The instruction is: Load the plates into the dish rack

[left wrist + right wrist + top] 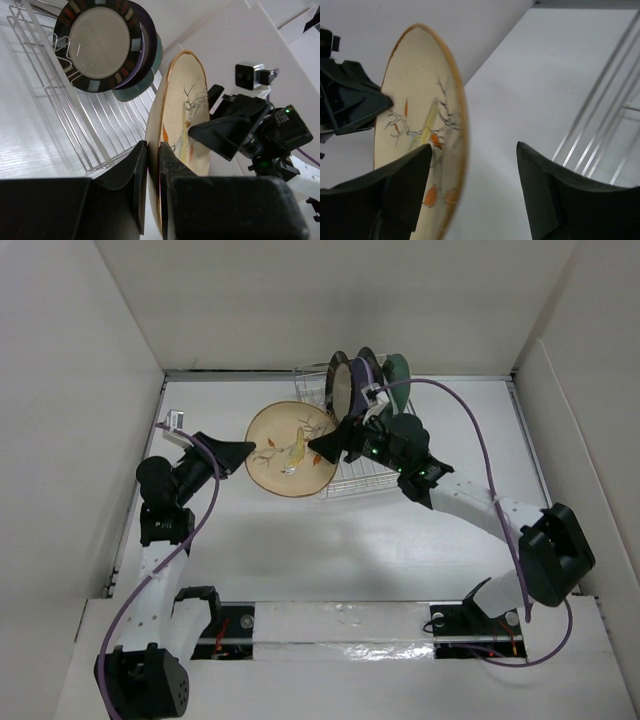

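The tan floral plate (290, 450) is held off the table, tilted, just left of the silver wire dish rack (352, 480). My left gripper (250, 450) is shut on the plate's left rim; the left wrist view shows the rim (185, 100) pinched between both fingers (152, 160). My right gripper (322, 443) is open at the plate's right edge. In the right wrist view the rim (420, 110) lies between its spread fingers (475, 160), close to the left one. Four plates stand in the rack: cream with a dark rim (97, 42), lavender (150, 40), dark, pale green (132, 90).
The rack sits at the back middle of the white table, near the back wall (330, 300). White side walls close in the table on the left and right. The right arm's purple cable (480, 430) loops over the rack's right side. The rack's front slots (60, 105) hold nothing.
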Robot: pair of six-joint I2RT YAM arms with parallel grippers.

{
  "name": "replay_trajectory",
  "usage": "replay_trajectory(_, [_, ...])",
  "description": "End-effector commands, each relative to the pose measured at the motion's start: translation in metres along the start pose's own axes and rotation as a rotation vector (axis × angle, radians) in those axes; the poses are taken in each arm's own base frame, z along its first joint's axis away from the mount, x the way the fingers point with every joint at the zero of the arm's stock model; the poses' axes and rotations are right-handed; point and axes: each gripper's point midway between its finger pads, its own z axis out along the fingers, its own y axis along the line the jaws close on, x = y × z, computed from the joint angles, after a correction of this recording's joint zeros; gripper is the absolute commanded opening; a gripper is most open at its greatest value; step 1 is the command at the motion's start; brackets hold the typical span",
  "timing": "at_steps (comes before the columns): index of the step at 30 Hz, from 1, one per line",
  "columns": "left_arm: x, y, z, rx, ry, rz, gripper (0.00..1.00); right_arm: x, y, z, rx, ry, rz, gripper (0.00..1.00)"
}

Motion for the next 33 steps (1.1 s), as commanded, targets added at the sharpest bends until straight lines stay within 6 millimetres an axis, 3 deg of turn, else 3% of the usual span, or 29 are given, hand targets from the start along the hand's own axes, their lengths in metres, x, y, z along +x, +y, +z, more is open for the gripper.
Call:
replay_trajectory(1, [-0.022,-0.054,-0.005,0.203,-0.070,0.082,0.00,0.009,0.029,0.013,-0.154,0.022,0.046,0.66])
replay_trajectory(2, [-0.021,-0.054,-0.005,0.207,-0.067,0.075,0.00,0.010,0.028,0.015,-0.157,0.023,0.050,0.55])
replay_trajectory(3, [-0.020,-0.053,-0.004,0.205,-0.065,0.073,0.00,0.008,0.030,0.016,-0.164,0.012,0.062,0.29])
replay_trajectory(6, [-0.021,-0.047,-0.004,0.177,-0.074,0.074,0.00,-0.007,0.031,0.012,-0.145,-0.051,0.063,0.00])
replay_trajectory(8, [-0.020,-0.037,-0.003,0.129,-0.083,0.067,0.00,-0.028,0.030,0.005,-0.110,-0.118,0.052,0.00])
replay_trajectory(12, [-0.017,-0.015,-0.001,0.024,-0.064,0.079,0.57,-0.067,0.020,-0.005,-0.030,-0.203,0.018,0.00])
replay_trajectory(15, [-0.022,-0.011,0.002,-0.023,-0.060,0.116,0.68,-0.091,-0.004,-0.006,0.082,-0.232,-0.023,0.00])
replay_trajectory(17, [-0.022,-0.005,0.001,-0.071,-0.053,0.149,0.68,-0.118,-0.009,-0.006,0.136,-0.286,-0.049,0.00])
replay_trajectory(18, [-0.024,-0.010,0.003,-0.079,-0.061,0.169,0.67,-0.117,-0.019,-0.002,0.179,-0.273,-0.067,0.00])
replay_trajectory(19, [-0.021,-0.007,0.003,-0.099,-0.046,0.173,0.67,-0.137,-0.023,-0.003,0.219,-0.322,-0.083,0.00])
replay_trajectory(22, [-0.012,-0.002,0.004,-0.131,-0.023,0.223,0.65,-0.145,-0.044,0.004,0.326,-0.329,-0.126,0.00])
replay_trajectory(23, [-0.010,0.001,0.004,-0.140,-0.016,0.257,0.62,-0.165,-0.047,0.002,0.377,-0.383,-0.139,0.00])
replay_trajectory(25, [-0.002,-0.001,0.006,-0.127,0.012,0.284,0.60,-0.174,-0.063,0.003,0.473,-0.385,-0.189,0.00])
replay_trajectory(26, [0.006,-0.008,0.008,-0.100,0.037,0.298,0.59,-0.189,-0.071,0.007,0.536,-0.418,-0.200,0.00])
replay_trajectory(28, [0.011,-0.014,0.009,-0.083,0.057,0.335,0.58,-0.190,-0.086,0.011,0.615,-0.385,-0.239,0.00])
replay_trajectory(29, [0.015,-0.018,0.011,-0.071,0.069,0.343,0.58,-0.187,-0.103,0.016,0.683,-0.378,-0.252,0.00])
replay_trajectory(30, [0.015,-0.020,0.011,-0.073,0.067,0.349,0.57,-0.201,-0.102,0.015,0.711,-0.391,-0.283,0.00])
replay_trajectory(32, [0.019,-0.023,0.012,-0.061,0.083,0.355,0.57,-0.205,-0.110,0.017,0.787,-0.395,-0.313,0.00])
replay_trajectory(33, [0.024,-0.027,0.013,-0.044,0.101,0.355,0.57,-0.197,-0.118,0.027,0.814,-0.363,-0.341,0.00])
